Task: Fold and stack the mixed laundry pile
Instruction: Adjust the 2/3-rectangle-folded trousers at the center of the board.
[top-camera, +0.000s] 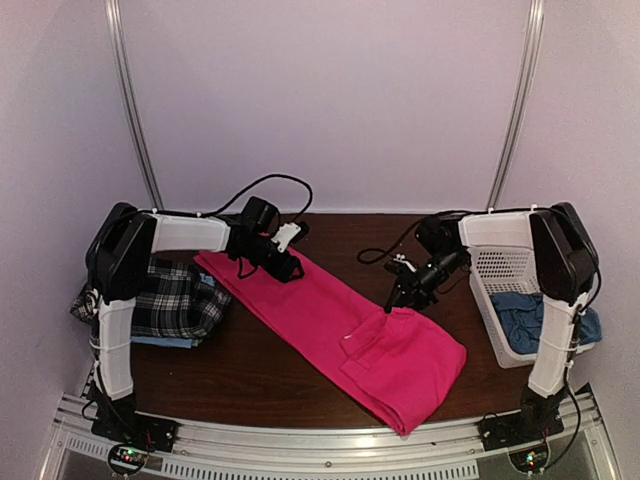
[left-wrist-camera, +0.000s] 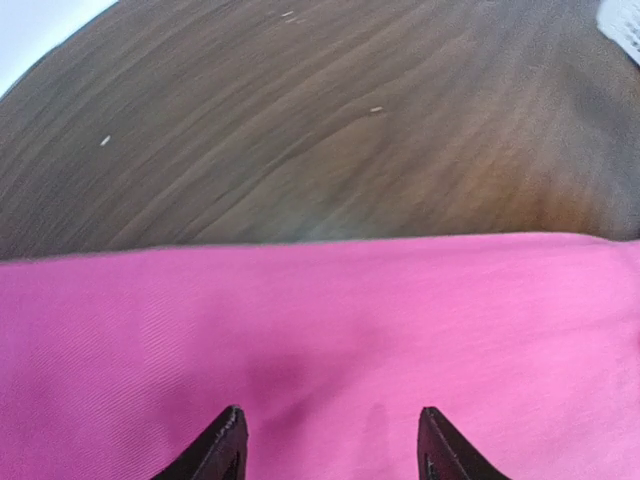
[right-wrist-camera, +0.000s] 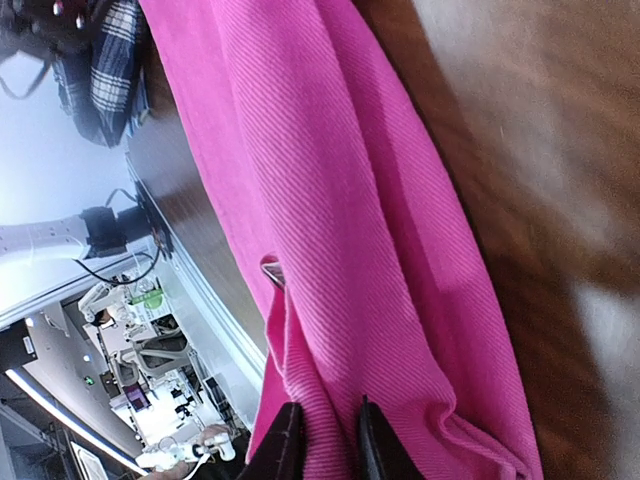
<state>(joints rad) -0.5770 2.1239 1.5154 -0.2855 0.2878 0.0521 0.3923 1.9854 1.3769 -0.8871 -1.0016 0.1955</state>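
Brown tabletop, hot-pink trousers diagonal, corner reaching near edge

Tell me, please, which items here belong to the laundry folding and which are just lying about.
Belong to the job: hot-pink trousers, plaid shirt, light blue shirt, blue cloth.
Just lying about: white lattice basket, wooden table.

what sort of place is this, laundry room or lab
Probably a robot lab booth: left arm and right arm bolted to a metal rail, bare white walls close around, pink trousers staged on a table.
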